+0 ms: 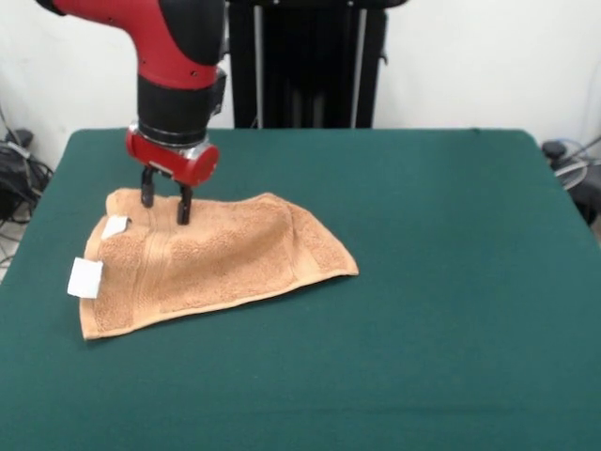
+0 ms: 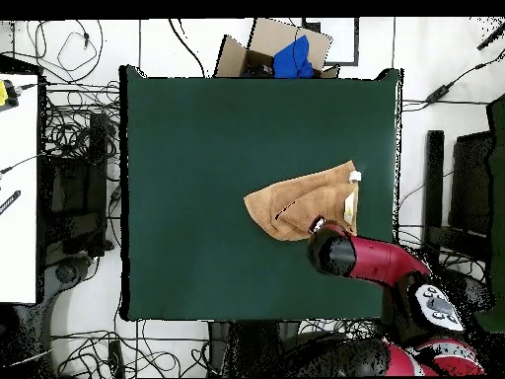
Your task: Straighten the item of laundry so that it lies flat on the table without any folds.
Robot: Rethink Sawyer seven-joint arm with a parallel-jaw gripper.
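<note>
The peach-orange towel [image 1: 221, 258] lies on the left part of the green table [image 1: 441, 282]. It is not flat: its right part is folded over and it tapers to a point at the right. A white tag [image 1: 84, 278] sticks out at its left edge, and a second small white patch [image 1: 115, 225] lies near its far left corner. My gripper [image 1: 166, 202] is open, with both black fingers [image 1: 185, 209] pointing down at the towel's far edge, touching or just above it. In the overhead view the towel [image 2: 296, 202] lies right of centre and the arm's wrist [image 2: 331, 253] hides the gripper.
The robot's black pedestal [image 1: 305, 66] stands behind the table's far edge. Cables [image 1: 14, 178] lie beside the table at both sides. A cardboard box [image 2: 281, 47] with a blue item lies beyond the table's edge opposite the robot. A white desk [image 2: 18, 188] stands off to the left.
</note>
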